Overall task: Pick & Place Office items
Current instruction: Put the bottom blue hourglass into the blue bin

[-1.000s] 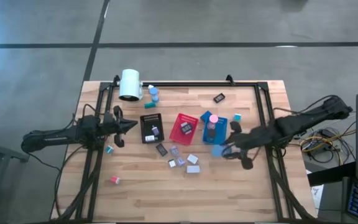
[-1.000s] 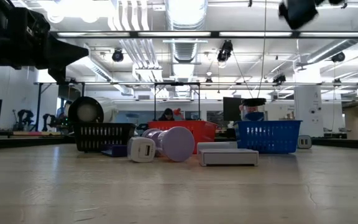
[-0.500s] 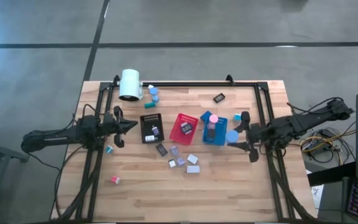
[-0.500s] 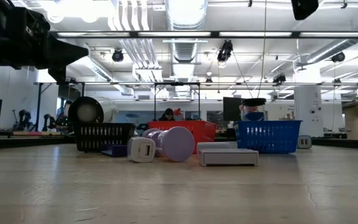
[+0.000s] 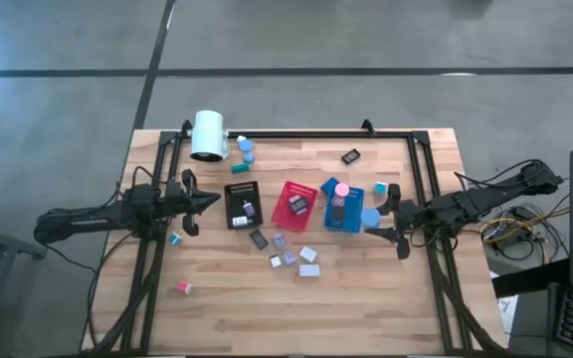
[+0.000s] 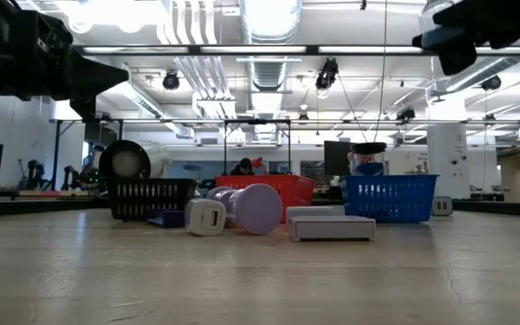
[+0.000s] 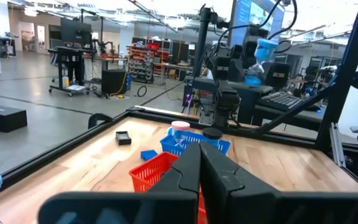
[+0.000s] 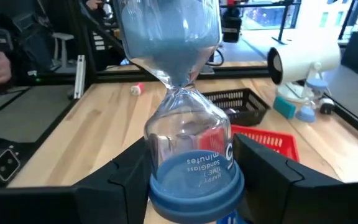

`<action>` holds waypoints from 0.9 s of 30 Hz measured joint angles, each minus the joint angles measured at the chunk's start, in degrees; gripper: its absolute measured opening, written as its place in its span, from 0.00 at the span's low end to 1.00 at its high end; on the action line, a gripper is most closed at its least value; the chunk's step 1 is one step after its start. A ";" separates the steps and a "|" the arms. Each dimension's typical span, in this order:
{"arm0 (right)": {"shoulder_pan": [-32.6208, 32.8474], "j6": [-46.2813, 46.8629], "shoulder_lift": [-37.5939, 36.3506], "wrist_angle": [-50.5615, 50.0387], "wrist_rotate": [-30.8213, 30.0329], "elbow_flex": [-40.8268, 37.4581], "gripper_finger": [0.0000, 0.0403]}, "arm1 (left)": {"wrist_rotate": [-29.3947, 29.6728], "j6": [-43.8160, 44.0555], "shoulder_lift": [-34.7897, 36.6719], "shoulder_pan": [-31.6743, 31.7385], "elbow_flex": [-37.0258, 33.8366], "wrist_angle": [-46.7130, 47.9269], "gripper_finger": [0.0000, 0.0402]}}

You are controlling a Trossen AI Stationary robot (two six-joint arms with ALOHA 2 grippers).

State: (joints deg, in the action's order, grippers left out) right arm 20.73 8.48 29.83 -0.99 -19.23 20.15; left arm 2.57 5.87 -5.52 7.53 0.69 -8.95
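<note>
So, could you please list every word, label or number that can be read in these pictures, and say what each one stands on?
"minutes": on the clear lower bulb of the blue hourglass held between the right gripper's fingers, upside down.
"SandGlass": a line below it on the same bulb, also upside down.
One more short line under those: too blurred to read.
Screens in the room behind: too small to read.
Trays and small pieces on the table: no readable text.
</note>
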 joint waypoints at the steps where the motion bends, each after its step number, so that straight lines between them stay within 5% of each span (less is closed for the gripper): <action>1: 0.00 0.35 -0.52 0.14 -0.32 -0.54 0.47 | 0.00 0.02 0.02 0.02 0.00 0.00 0.02; 27: 0.00 7.05 -1.79 -4.54 -1.72 -3.83 0.47 | -2.24 1.49 0.02 0.02 0.23 -0.87 0.02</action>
State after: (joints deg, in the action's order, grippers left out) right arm 20.73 15.52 28.04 -5.52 -20.94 16.32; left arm 0.33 7.35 -5.50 7.55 0.91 -9.82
